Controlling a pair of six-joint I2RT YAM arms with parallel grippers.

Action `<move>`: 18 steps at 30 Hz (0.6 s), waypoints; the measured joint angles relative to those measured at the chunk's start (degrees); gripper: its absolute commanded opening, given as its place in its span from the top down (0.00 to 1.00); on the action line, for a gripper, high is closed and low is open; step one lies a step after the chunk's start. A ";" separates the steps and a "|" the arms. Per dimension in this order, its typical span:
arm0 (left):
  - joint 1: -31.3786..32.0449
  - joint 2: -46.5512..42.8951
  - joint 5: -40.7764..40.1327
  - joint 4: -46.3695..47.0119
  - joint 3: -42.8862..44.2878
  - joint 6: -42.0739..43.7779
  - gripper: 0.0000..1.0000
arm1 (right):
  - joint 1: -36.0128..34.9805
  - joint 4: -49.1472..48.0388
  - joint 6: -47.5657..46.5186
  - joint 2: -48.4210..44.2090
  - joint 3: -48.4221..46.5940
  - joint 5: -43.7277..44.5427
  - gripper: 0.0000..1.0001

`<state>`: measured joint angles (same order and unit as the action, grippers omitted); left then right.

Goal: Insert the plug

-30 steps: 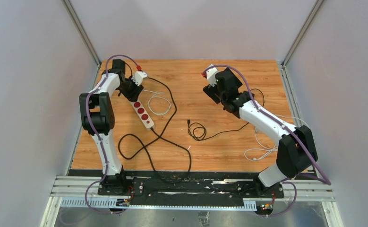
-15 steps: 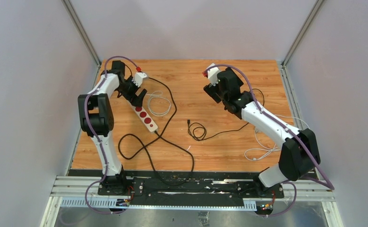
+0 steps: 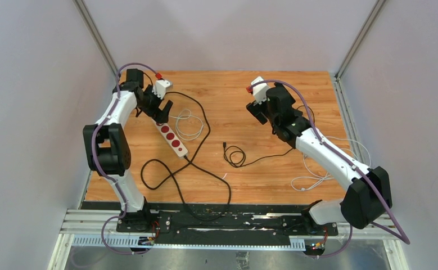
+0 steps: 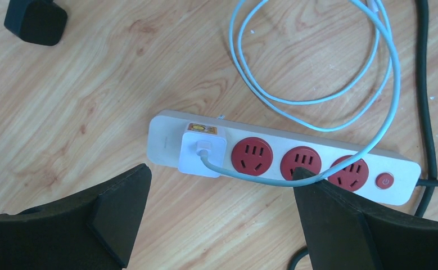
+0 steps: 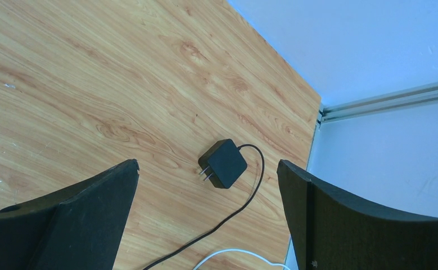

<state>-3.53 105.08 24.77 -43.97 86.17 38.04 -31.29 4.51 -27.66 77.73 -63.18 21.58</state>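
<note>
A white power strip (image 4: 166, 140) with red sockets lies on the wooden table, also seen in the top view (image 3: 171, 136). A white plug (image 4: 202, 153) sits in its end socket, and its pale cable (image 4: 317, 84) loops away over the wood. My left gripper (image 4: 221, 171) hangs open just above the strip's plug end (image 3: 163, 111), touching nothing. My right gripper (image 5: 206, 165) is open and empty over the far right of the table (image 3: 256, 111).
A black adapter (image 5: 223, 163) with two bare prongs lies near the far right corner, its thin black cable (image 5: 244, 202) trailing off. A coiled black lead (image 3: 236, 154) and the strip's thick black cord (image 3: 194, 163) lie apart mid-table. A dark boxy object (image 4: 35, 19) lies beyond the strip.
My left gripper has opened, let go of the white plug in the strip, and drawn up and back. My right arm has shifted slightly to the right.
</note>
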 measured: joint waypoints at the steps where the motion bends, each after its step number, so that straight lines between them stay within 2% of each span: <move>1: 0.00 -0.02 -0.22 0.59 -0.17 -0.52 0.01 | 0.00 0.00 0.00 -0.39 0.09 -0.11 0.00; 4: 0.00 0.44 -1.16 2.01 -0.72 -2.12 0.06 | 0.00 -0.07 -0.02 -1.14 0.11 -0.48 0.00; 10: 0.00 3.21 -1.99 4.31 -0.72 -4.50 0.36 | 0.00 0.11 -0.26 -1.18 0.11 -0.59 0.00; 13: 0.00 4.48 -1.99 4.76 -0.70 -4.87 0.41 | 0.00 0.24 -0.31 -1.18 0.11 -0.57 0.00; 18: -0.09 4.90 -2.14 5.11 -0.70 -4.17 0.60 | 0.00 0.24 -0.37 -1.18 0.11 -0.55 0.00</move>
<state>-3.62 109.97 22.63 -38.85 85.47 33.87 -31.29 4.75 -28.03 76.55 -63.07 21.04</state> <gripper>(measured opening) 0.495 0.999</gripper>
